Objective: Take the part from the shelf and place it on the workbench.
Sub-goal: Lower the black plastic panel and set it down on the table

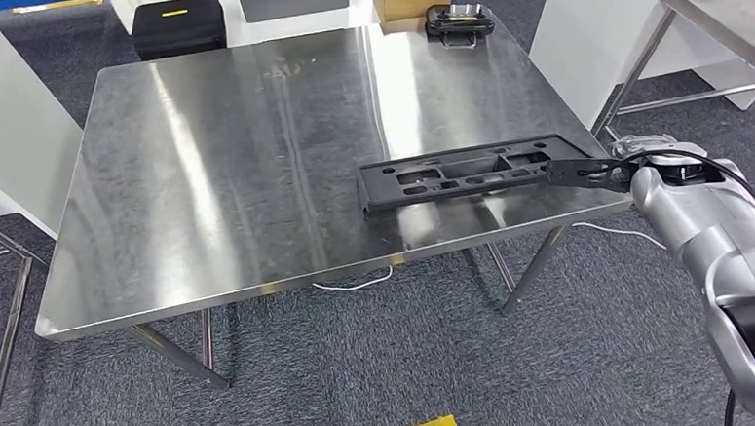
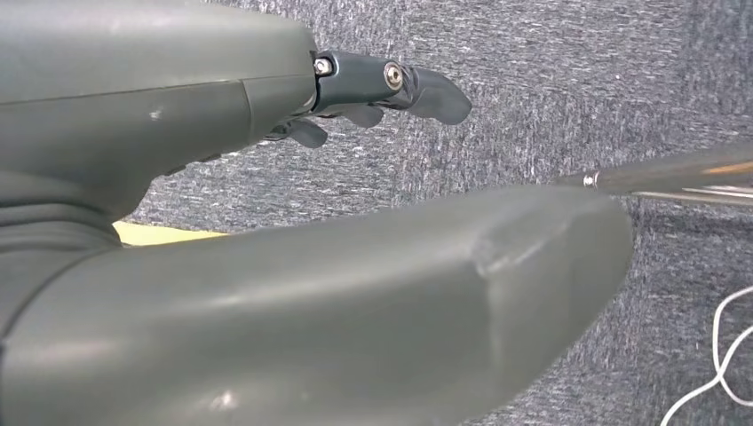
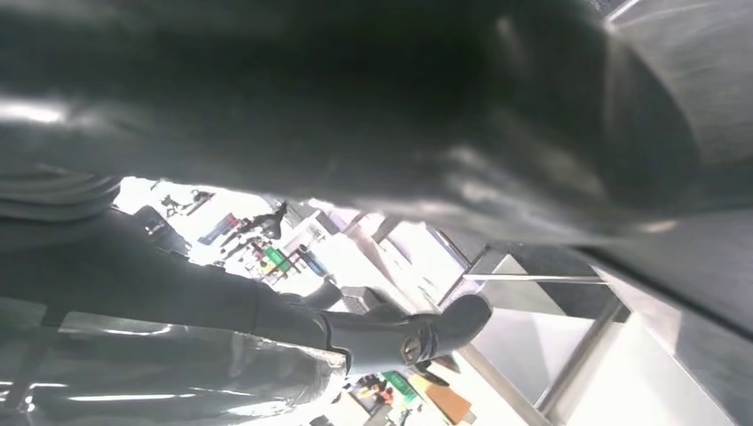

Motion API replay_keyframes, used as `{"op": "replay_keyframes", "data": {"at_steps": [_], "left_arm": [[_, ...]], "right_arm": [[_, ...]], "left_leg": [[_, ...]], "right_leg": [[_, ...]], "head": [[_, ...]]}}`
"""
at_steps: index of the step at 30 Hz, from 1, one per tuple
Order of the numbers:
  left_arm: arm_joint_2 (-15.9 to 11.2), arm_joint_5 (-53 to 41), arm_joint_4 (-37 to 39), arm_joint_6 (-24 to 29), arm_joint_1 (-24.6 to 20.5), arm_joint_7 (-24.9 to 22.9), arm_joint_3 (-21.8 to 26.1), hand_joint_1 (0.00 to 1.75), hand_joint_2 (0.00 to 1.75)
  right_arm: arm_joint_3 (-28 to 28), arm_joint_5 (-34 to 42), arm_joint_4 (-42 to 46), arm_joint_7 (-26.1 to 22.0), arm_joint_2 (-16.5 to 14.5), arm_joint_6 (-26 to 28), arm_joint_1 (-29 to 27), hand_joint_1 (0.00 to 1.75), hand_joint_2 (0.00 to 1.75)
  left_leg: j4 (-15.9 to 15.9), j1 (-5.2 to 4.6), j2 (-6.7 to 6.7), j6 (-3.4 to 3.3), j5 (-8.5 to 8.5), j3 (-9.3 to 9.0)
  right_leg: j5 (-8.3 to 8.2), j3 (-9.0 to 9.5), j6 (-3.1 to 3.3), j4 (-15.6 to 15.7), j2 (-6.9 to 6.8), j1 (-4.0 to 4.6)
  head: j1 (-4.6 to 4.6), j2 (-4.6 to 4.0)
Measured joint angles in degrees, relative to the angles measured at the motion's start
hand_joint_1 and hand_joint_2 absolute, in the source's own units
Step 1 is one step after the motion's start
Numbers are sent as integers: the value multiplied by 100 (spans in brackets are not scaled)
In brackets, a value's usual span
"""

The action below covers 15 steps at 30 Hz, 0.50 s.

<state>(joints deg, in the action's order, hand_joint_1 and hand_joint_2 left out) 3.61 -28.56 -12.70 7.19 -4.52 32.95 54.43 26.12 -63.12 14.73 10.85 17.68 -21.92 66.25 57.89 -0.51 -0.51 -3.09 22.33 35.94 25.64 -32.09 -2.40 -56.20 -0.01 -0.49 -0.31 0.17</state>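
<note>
Right hand (image 1: 596, 171) touching black part (image 1: 469, 172) | workbench (image 1: 206, 183) | legible writing: "Lenovo"

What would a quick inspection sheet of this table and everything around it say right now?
Surface: steel workbench, shiny and scuffed.
Job's things: black part lies flat near the bench's right front edge.
Clutter: black case at the far edge.
Hands: right hand at the part's right end, fingers on it; grip unclear. Left hand hangs over carpet, holding nothing.
Cables: white cable on the floor under the bench; black cable along the right arm.
Surroundings: grey carpet, white cabinets, second steel table.
</note>
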Motion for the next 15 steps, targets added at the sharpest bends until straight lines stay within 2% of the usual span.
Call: {"op": "replay_keyframes", "data": {"at_steps": [2,3,4,7,8,9,10,13,14,15], "left_arm": [[1,-1,0,0,3,0,5,0,0],[3,-5,0,-1,5,-1,11,0,0],[5,-9,1,-1,6,-1,19,0,0],[15,-19,2,-2,12,-4,58,0,0],[19,-21,2,-2,14,-8,68,0,0],[23,-25,2,-2,17,-13,72,0,0],[29,-31,2,-2,18,-16,75,0,0],[33,-56,1,-2,16,-21,80,0,0],[33,-69,0,-3,16,-22,81,0,0],[35,-82,-1,-3,16,-23,83,0,0]], "right_arm": [[12,-67,0,125,3,99,-9,0,0],[21,-92,0,200,3,175,-14,0,0],[32,-108,0,280,2,273,-24,0,0],[47,-114,0,509,5,643,-132,0,0],[48,-114,0,578,11,767,-206,0,0],[48,-113,0,641,22,887,-293,0,0],[48,-109,0,707,37,1004,-389,0,0],[40,-82,0,917,101,1338,-639,0,0],[27,-72,0,976,124,1432,-713,0,0],[8,-63,0,1020,145,1508,-792,0,0]], "left_leg": [[8,12,5,64,-21,25],[66,24,13,101,37,54],[217,40,23,143,166,114],[1279,99,44,257,804,511],[1582,112,44,277,927,612],[1670,121,44,284,936,609],[1537,126,45,277,851,493],[404,106,69,161,448,-210],[163,89,75,117,396,-347],[53,72,79,83,388,-397]], "right_leg": [[-58,-13,85,15,4,-28],[-84,-17,126,27,2,-52],[-114,-22,171,40,0,-78],[-175,-75,254,43,-3,-81],[-190,-96,260,42,-3,-75],[-204,-113,256,40,-2,-72],[-219,-125,244,40,0,-69],[-255,-148,196,36,4,-50],[-271,-161,171,35,1,-40],[-289,-175,142,37,-2,-36]], "head": [[-1,0],[-4,0],[-6,0],[-12,0],[-11,0],[-11,0],[-11,0],[-9,0],[-7,0],[-8,0]]}}
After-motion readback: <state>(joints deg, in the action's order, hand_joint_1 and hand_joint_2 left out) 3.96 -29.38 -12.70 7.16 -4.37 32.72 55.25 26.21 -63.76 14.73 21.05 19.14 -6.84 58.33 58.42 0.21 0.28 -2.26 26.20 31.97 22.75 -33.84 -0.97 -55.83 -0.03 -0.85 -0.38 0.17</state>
